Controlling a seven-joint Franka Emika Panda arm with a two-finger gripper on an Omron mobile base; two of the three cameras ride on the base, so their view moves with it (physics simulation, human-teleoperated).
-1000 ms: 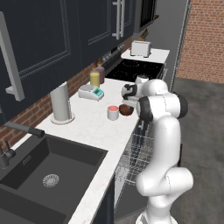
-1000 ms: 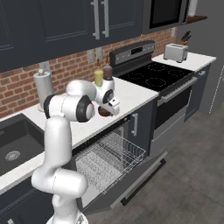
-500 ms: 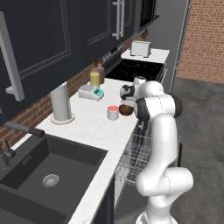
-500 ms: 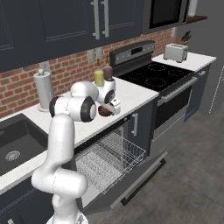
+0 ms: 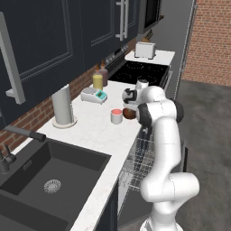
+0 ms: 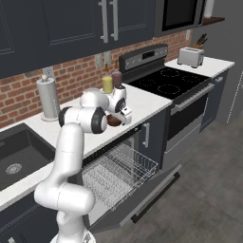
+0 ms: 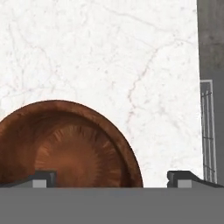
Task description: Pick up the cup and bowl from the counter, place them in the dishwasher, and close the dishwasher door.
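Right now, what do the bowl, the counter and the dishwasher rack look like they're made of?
The bowl looks like turned wood or a brown glaze: reddish-brown with fine radial streaks and a soft sheen. The counter looks like polished white stone, perhaps marble, with faint grey veins. The dishwasher rack looks like thin metal wire, silvery and open-meshed.

Rendered home kitchen: sink (image 5: 49, 178) and stove (image 6: 166, 83) flanking white counter (image 5: 97, 128), open dishwasher (image 6: 121, 178) sitting below.
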